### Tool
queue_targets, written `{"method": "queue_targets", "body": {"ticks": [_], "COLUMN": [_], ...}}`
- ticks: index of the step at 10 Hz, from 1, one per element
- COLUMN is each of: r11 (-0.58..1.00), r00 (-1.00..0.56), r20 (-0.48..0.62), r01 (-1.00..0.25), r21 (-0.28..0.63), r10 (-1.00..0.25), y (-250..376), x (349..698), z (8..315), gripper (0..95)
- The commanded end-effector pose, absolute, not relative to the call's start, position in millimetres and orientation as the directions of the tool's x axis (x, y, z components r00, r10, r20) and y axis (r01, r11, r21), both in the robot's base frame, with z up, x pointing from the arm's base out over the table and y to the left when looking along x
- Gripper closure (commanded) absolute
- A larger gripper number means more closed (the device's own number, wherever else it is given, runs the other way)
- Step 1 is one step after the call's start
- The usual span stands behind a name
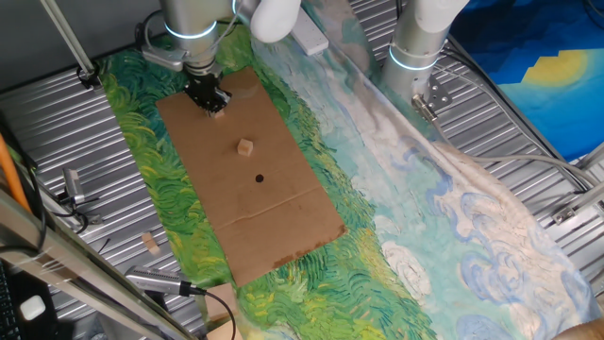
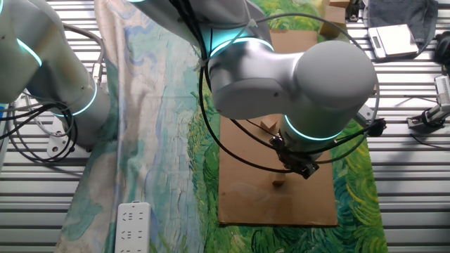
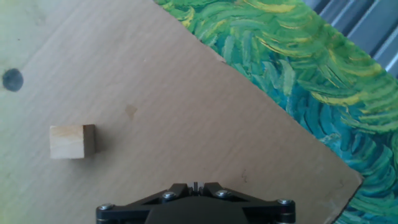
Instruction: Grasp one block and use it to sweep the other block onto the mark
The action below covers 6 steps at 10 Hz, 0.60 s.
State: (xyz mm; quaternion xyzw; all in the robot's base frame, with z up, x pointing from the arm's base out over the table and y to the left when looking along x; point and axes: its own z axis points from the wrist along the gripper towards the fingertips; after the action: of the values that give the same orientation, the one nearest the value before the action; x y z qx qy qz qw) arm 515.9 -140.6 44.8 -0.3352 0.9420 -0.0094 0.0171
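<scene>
- The claw (image 1: 213,102) is seen drawn narrow at the far end of the cardboard sheet (image 1: 283,227). A small tan piece, taken to be a block not held, shows by its tips in both fixed views. It is hidden in the hand view, where only the closed tips (image 3: 194,185) can be seen.
- The free block (image 1: 245,146) lies on the cardboard between the claw and the mark (image 1: 260,178), near the mark but clearly apart from it. The claw, the free block and the mark fall roughly along one line.
- The step in hand is judged to be the approach before the sweep, since no contact between the two blocks is seen.
- The block to sweep with, once held, should be kept low, just above or brushing the cardboard, so that the free block is met on its side face and not ridden over.
- The push is best aimed through the free block's middle towards the mark. An off-centre touch is likely to spin it aside.
- In the hand view the free block (image 3: 73,141) sits left of the claw's axis and the mark (image 3: 12,79) further left, so a sideways correction is judged necessary first.
- The push should be slowed near the mark, as the light block may slide past.
- The arm is reached over the surface with the wrist pointed straight down, the large elbow joint (image 2: 309,77) hanging above the cardboard and hiding the mark in that view.
</scene>
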Motion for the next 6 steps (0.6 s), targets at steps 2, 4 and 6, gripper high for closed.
{"method": "queue_targets", "body": {"ticks": [2, 4, 6], "r11": [0.790, 0.799, 0.803], "r00": [-0.790, -0.798, -0.803], "r20": [-0.022, -0.016, -0.012], "r01": [-0.612, -0.602, -0.595], "r21": [-0.016, -0.018, -0.019], "r10": [-0.613, -0.602, -0.595], "y": [-140.7, -140.7, -140.7], "x": [515.7, 515.7, 515.7], "z": [45.2, 45.2, 45.2], "gripper": [95.0, 95.0, 95.0]}}
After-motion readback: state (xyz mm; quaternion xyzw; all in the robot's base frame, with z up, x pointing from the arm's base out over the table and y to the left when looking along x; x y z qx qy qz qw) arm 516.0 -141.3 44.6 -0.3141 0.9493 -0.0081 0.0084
